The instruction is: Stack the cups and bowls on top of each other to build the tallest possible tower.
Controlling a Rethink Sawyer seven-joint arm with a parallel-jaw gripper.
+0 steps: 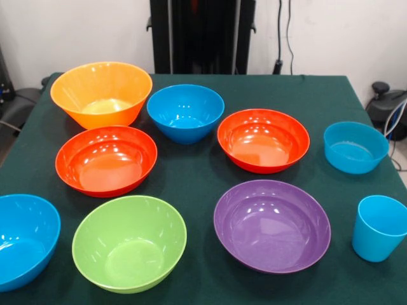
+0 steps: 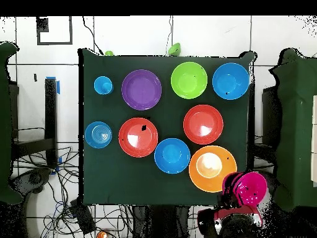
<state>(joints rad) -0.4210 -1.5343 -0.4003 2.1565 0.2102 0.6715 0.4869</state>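
The lime green bowl (image 1: 129, 242) sat nearest, empty, with the purple bowl (image 1: 272, 224) beside it and a blue bowl (image 1: 24, 238) at the edge. Behind lay two empty red-orange bowls (image 1: 106, 159) (image 1: 263, 139), the yellow-orange bowl (image 1: 102, 93), another blue bowl (image 1: 185, 112), the pale-blue bowl (image 1: 355, 147) and the tumbler (image 1: 379, 227). Nothing was stacked. Overhead, a magenta bowl (image 2: 250, 188) hung off the table (image 2: 111, 180) by the arm; the gripper's fingers could not be made out.

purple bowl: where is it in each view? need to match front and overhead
Front view: the purple bowl sits low and right of centre, the light-blue cup to its right.
Overhead view: the purple bowl is in the upper left part of the table, the cup to its left.
Shared landmark: the lime green bowl, on its other side in both.
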